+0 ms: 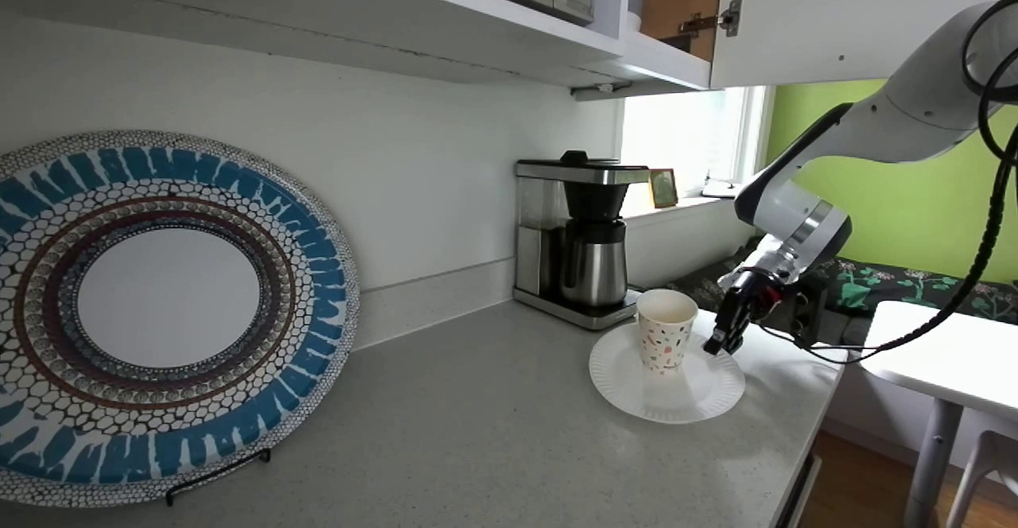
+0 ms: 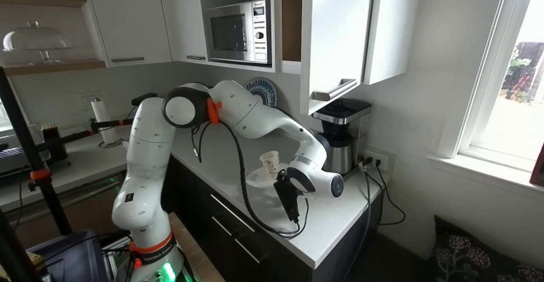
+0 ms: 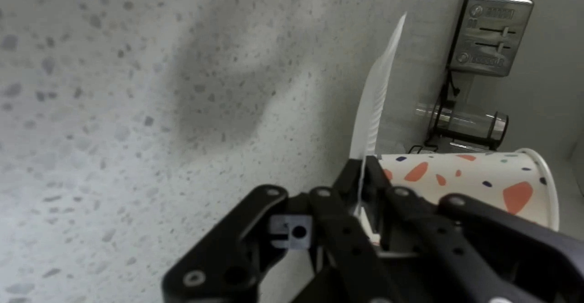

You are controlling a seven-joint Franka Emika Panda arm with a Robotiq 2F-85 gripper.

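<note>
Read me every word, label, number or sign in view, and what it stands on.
"FRANKA E…" on the robot base; its ending is blurred.
Too small or blurred to read: markings on the microwave, the cup and the metal appliance with sliders.

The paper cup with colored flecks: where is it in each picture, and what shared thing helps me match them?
In an exterior view: the cup, right of center, lower half.
In an exterior view: the cup, just below the middle.
In the wrist view: the cup, lower right, sideways, partly hidden by the gripper.
Shared landmark: the white plate, nearly edge-on in the wrist view.
</note>
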